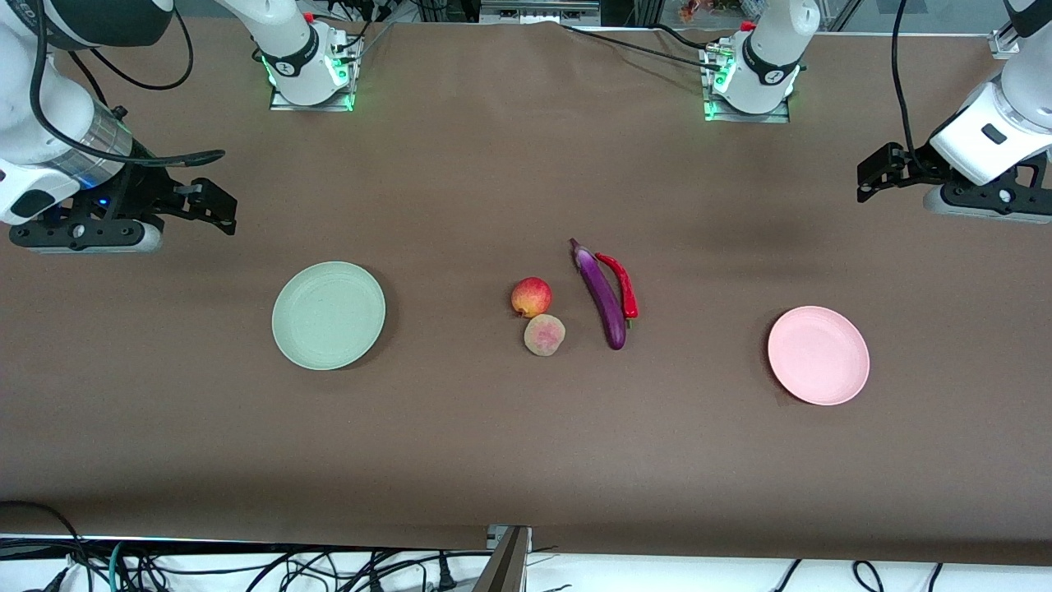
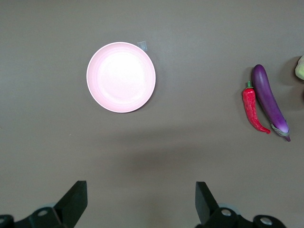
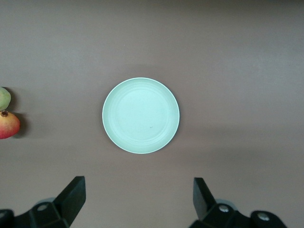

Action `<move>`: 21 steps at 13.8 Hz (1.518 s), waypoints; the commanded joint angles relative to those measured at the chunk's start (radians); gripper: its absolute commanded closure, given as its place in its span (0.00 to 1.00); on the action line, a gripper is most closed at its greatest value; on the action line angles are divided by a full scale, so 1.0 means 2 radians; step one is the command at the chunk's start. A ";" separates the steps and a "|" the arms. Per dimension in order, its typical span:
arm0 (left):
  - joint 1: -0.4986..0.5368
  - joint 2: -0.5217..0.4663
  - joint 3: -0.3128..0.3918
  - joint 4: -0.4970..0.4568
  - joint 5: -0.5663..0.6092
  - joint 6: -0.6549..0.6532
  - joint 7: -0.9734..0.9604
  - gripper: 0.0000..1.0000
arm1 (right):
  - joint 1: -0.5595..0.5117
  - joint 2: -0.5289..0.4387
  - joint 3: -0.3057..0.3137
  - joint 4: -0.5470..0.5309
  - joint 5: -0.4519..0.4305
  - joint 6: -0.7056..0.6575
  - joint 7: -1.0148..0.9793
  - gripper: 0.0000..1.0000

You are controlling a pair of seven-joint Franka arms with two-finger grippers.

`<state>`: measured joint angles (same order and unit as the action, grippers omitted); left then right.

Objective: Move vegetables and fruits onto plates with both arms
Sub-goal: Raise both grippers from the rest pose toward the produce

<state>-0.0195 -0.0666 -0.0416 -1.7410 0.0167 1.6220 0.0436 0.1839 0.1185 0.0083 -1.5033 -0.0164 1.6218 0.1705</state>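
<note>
The apple [image 1: 532,297] and the peach [image 1: 544,335] touch at the table's middle. Beside them lie the purple eggplant [image 1: 601,296] and the red chili [image 1: 620,284], side by side. The empty pale green plate [image 1: 329,315] is toward the right arm's end, and the empty pink plate [image 1: 818,355] toward the left arm's end. My right gripper [image 1: 215,205] is open and empty, high above the table; its wrist view shows the green plate [image 3: 141,115] and the apple [image 3: 8,125]. My left gripper [image 1: 873,174] is open and empty, high above the table; its wrist view shows the pink plate [image 2: 121,77], chili [image 2: 251,108] and eggplant [image 2: 270,100].
The two arm bases [image 1: 311,70] [image 1: 752,82] stand at the table's edge farthest from the front camera. Cables and a metal bracket [image 1: 509,555] lie along the edge nearest it. Brown cloth [image 1: 526,444] covers the table.
</note>
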 commanded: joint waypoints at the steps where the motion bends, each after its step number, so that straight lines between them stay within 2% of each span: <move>1: 0.004 0.006 -0.001 0.013 -0.008 -0.012 0.004 0.00 | -0.002 -0.004 0.001 -0.004 -0.008 -0.006 0.001 0.00; 7: 0.004 0.009 -0.001 0.013 -0.008 -0.013 0.004 0.00 | -0.003 -0.001 0.000 0.002 -0.008 -0.004 -0.005 0.00; 11: 0.003 0.010 -0.007 0.015 -0.011 -0.013 0.010 0.00 | -0.001 0.000 -0.011 0.002 -0.008 -0.001 -0.003 0.00; 13: -0.015 0.019 -0.014 0.015 -0.012 -0.032 0.003 0.00 | -0.003 0.001 -0.012 0.001 -0.008 0.000 -0.001 0.00; 17: -0.022 0.049 -0.034 0.015 -0.027 -0.073 0.005 0.00 | -0.013 0.001 -0.013 0.002 -0.004 0.001 0.001 0.00; 19: -0.024 0.075 -0.044 0.015 -0.044 -0.071 -0.005 0.00 | -0.011 0.000 -0.012 0.002 -0.003 -0.005 -0.004 0.00; 21: -0.026 0.110 -0.048 0.021 -0.073 -0.035 -0.019 0.00 | -0.010 -0.002 -0.011 0.002 -0.004 -0.023 -0.005 0.00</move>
<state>-0.0670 0.0757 -0.1346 -1.7417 -0.0840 1.5177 0.0277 0.1651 0.1214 -0.0202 -1.5045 -0.0175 1.6147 0.1704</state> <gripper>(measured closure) 0.000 0.000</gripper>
